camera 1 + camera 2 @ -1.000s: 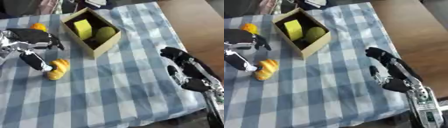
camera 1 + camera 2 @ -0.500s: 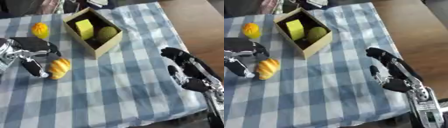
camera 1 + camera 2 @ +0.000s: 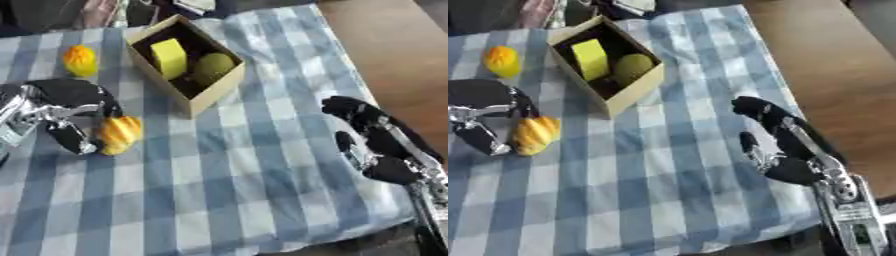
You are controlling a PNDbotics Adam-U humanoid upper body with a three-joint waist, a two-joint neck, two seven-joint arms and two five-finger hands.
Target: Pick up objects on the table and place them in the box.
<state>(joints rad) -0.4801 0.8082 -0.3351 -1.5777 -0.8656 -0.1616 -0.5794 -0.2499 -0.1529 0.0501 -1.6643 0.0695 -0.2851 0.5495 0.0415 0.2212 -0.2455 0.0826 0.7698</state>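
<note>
Right now my left hand [image 3: 63, 107] sits at the left edge of the checked tablecloth [image 3: 254, 180], fingers and thumb curled partly around a yellow-orange ridged object [image 3: 119, 135] that lies on the cloth; they touch its left side, though I cannot tell whether it is fully gripped. Beyond that hand, a small orange-yellow object [image 3: 79, 60] stands alone near the far left of the table. Further right, the cardboard box [image 3: 207, 97] sits askew at the far middle, holding a yellow block [image 3: 170, 57] upright on its left and a rounded green object [image 3: 213, 68] beside it on the right. From the box toward me the cloth is open. On the right, my right hand [image 3: 776, 137] rests open near the cloth's right edge, holding nothing, with bare brown tabletop [image 3: 833, 65] past it
</note>
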